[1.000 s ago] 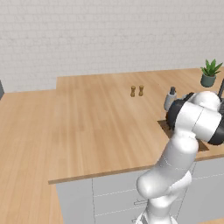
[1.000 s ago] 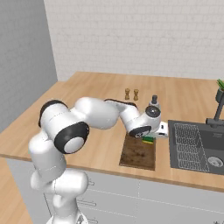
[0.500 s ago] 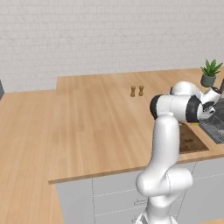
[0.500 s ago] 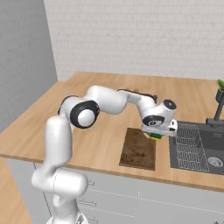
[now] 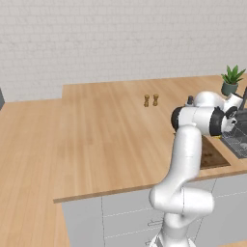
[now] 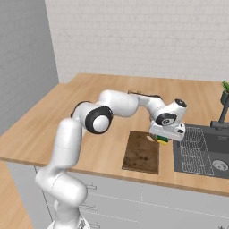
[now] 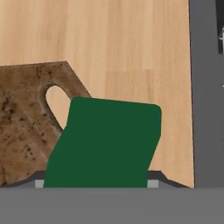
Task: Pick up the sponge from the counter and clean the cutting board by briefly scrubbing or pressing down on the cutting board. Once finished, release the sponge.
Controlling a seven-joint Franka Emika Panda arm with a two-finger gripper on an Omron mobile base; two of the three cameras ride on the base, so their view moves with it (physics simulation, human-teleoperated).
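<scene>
item: gripper. seen from the right base view at the far right corner of the cutting board, beside the sink. i see it clamped on the sponge; the fingers themselves are mostly hidden under the white hand, and in the hand view the fingertips are cut off at the bottom edge.

item: sponge. held in the gripper above the board's corner and the bare worktop strip next to the sink. in the hand view its dark green top covers the middle; the yellow layer shows only as a thin sliver in the right base view. i cannot tell whether it touches the board.

item: cutting board. dark brown, lying on the worktop near its front edge. hand view shows its clipped corner and handle slot, partly overlapped by the sponge. in the left base view most of the board is hidden behind the arm.

item: two small shakers, mid worktop, too small to make out in detail.

item: potted plant, far right, cut by the frame edge.
</scene>
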